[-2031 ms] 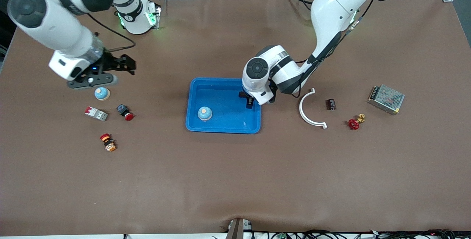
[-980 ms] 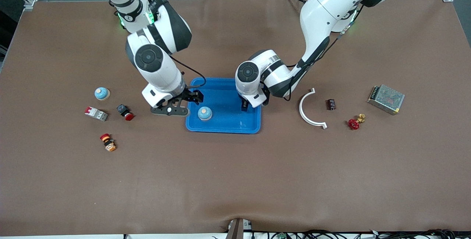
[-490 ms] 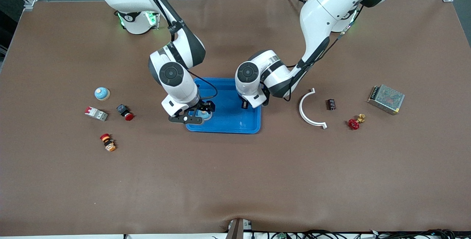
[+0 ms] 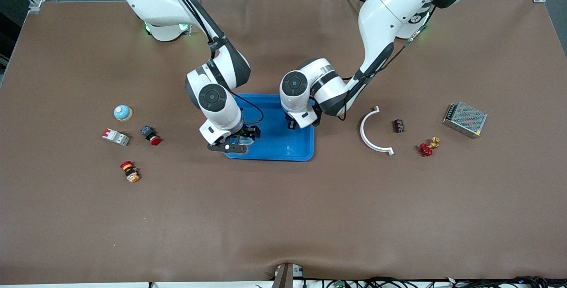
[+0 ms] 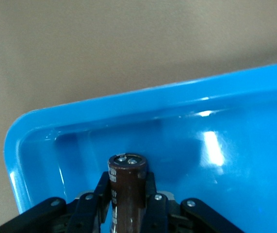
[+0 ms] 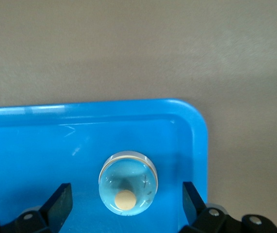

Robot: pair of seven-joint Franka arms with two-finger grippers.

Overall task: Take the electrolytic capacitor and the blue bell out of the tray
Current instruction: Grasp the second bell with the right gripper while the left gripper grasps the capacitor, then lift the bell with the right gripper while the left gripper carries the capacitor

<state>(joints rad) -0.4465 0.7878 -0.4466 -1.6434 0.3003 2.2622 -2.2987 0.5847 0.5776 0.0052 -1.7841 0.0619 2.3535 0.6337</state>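
Brown capacitor (image 5: 126, 191) between left fingers (image 5: 97, 201)

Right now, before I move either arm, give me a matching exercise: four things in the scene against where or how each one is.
Things:
1. capacitor
2. right gripper
3. blue tray
4. white curved bracket

States:
A. open, above a bell
B. lying on the table beside the tray, toward the left arm's end
C. clamped in the left gripper
D. has a bell in one corner

Pairs: 1-C, 2-A, 3-D, 4-B
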